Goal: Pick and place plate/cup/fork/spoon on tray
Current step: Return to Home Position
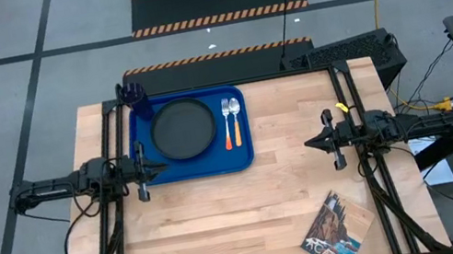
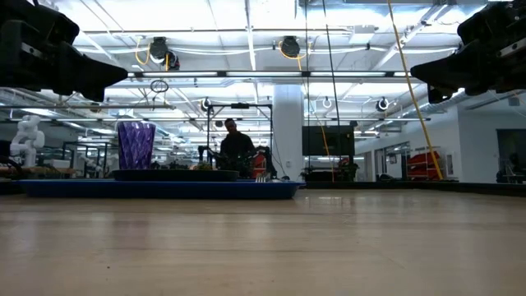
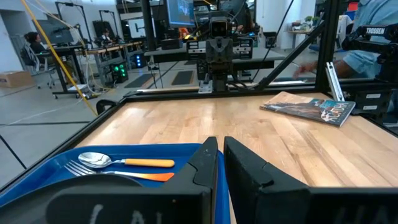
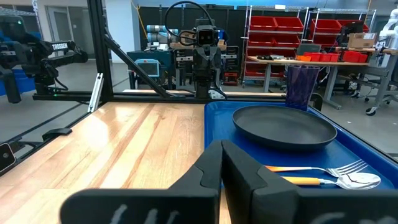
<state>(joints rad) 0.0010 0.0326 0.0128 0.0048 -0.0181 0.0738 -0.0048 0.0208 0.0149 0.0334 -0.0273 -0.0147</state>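
Observation:
The blue tray (image 1: 243,156) lies on the table's far left part. On it rest the black plate (image 1: 182,127), the purple cup (image 1: 138,99) standing upright at the tray's far left corner, and the fork (image 1: 228,127) and spoon (image 1: 236,121) side by side right of the plate. My left gripper (image 1: 159,166) is shut and empty at the tray's near left edge, above it. My right gripper (image 1: 312,143) is shut and empty over bare table, right of the tray. In the right wrist view the plate (image 4: 283,126), cup (image 4: 301,86), fork (image 4: 311,170) and spoon (image 4: 336,181) show.
A magazine (image 1: 337,234) lies near the table's near right corner. A black keyboard-like box (image 1: 344,52) sits at the far right edge. Bare wood (image 1: 243,218) spreads between the arms and toward the near edge. A person shows far behind in the low view (image 2: 237,148).

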